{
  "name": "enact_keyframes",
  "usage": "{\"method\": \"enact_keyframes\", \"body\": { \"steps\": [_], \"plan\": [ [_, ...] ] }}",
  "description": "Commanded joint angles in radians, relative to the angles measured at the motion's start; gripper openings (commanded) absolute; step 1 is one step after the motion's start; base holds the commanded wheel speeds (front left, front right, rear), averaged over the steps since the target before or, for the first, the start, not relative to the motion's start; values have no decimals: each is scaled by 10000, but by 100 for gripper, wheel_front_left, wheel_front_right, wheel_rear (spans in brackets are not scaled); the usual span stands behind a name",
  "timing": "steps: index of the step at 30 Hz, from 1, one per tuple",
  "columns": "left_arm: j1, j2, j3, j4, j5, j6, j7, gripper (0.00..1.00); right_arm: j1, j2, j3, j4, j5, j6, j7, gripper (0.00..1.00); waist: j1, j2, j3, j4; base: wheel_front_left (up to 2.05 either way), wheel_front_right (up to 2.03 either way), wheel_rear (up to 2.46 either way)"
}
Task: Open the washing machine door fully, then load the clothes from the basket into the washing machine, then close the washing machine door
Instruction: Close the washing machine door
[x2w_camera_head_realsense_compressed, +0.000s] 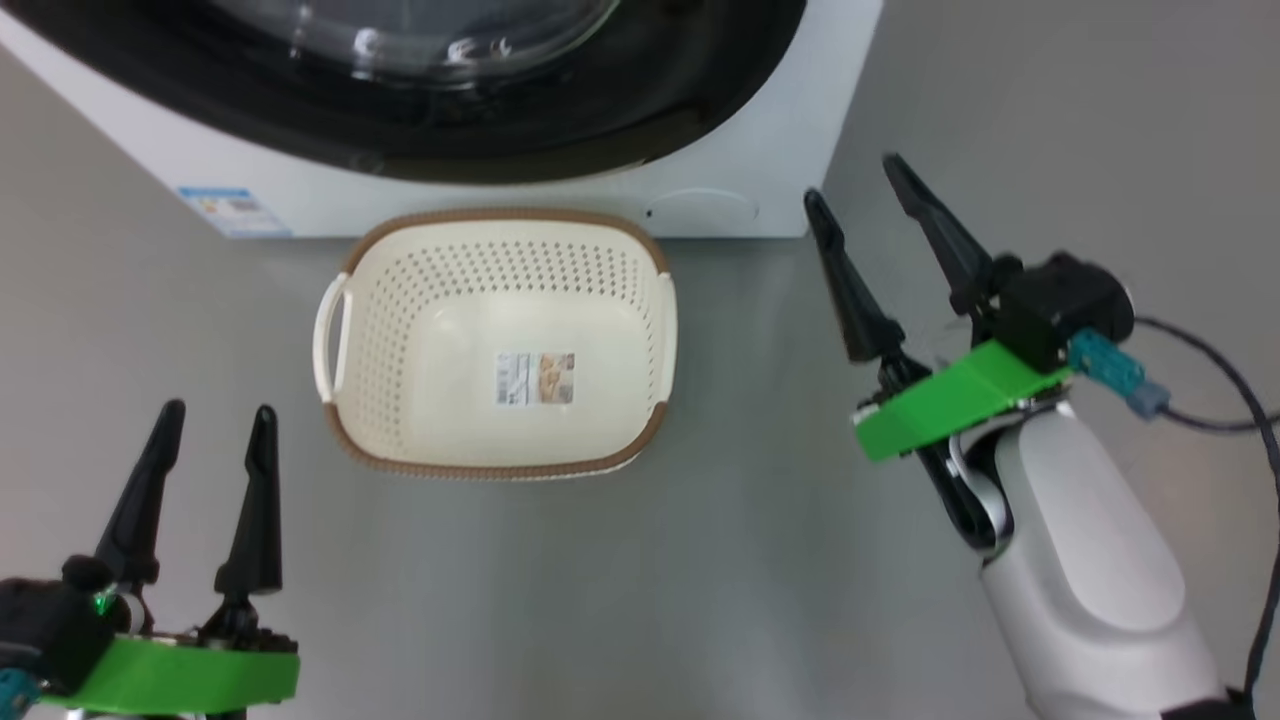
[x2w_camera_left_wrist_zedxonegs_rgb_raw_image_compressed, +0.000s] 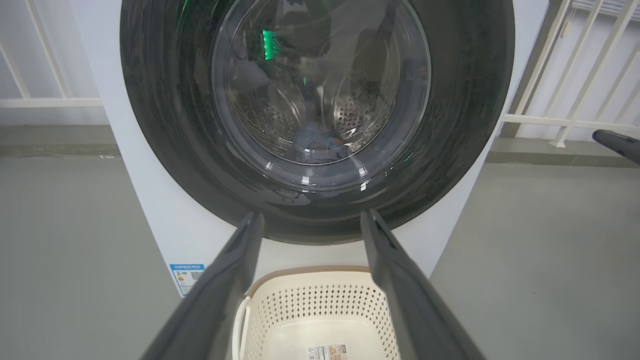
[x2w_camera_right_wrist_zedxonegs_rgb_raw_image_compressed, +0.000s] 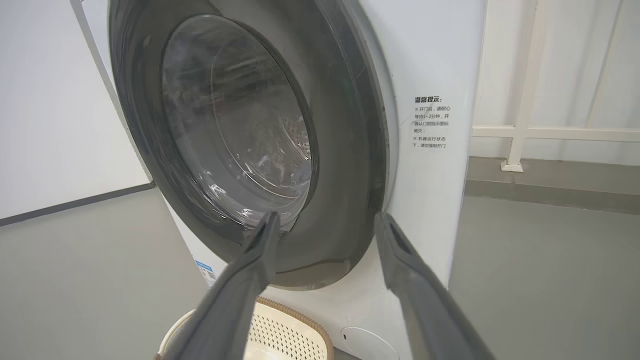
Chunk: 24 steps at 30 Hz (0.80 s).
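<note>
The washing machine (x2w_camera_head_realsense_compressed: 770, 140) stands in front of me with its door (x2w_camera_left_wrist_zedxonegs_rgb_raw_image_compressed: 165, 125) shut flat against the white front. Behind the glass a bluish heap of clothes (x2w_camera_left_wrist_zedxonegs_rgb_raw_image_compressed: 320, 143) lies in the steel drum. The cream basket (x2w_camera_head_realsense_compressed: 505, 213) sits on the floor below the door, holding just its label. My left gripper (x2w_camera_head_realsense_compressed: 220, 408) hangs open at the lower left, its fingers (x2w_camera_left_wrist_zedxonegs_rgb_raw_image_compressed: 235, 280) framing the door's lower rim. My right gripper (x2w_camera_head_realsense_compressed: 850, 178) is open too, raised beside the machine's right corner and pointing at the door's right edge (x2w_camera_right_wrist_zedxonegs_rgb_raw_image_compressed: 350, 165), apart from it.
Grey floor surrounds the machine. A blue sticker (x2w_camera_head_realsense_compressed: 228, 208) marks its lower left corner, and a round cover (x2w_camera_right_wrist_zedxonegs_rgb_raw_image_compressed: 367, 345) sits low on its front. White railings (x2w_camera_left_wrist_zedxonegs_rgb_raw_image_compressed: 565, 120) stand behind on both sides. A dark cable (x2w_camera_head_realsense_compressed: 1235, 390) trails from my right wrist.
</note>
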Motion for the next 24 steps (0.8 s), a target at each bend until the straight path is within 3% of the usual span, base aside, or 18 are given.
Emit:
{"method": "enact_keyframes", "body": {
  "steps": [1,12,24],
  "plan": [
    [31,324,435,-196,130,-31,-53,100,288,220,163,-321,92,-29,-5,100,0,-1,-619,-554,0,0,0],
    [995,132,922,-42,654,-31,-53,100,2746,220,-294,-1312,216,-29,-5,100,0,-1,-1811,-1279,0,0,0],
    [1807,-342,1368,64,888,-31,-53,100,4435,220,-728,-1959,234,-29,-5,100,0,-1,-2740,-1662,0,0,0]
  ]
}}
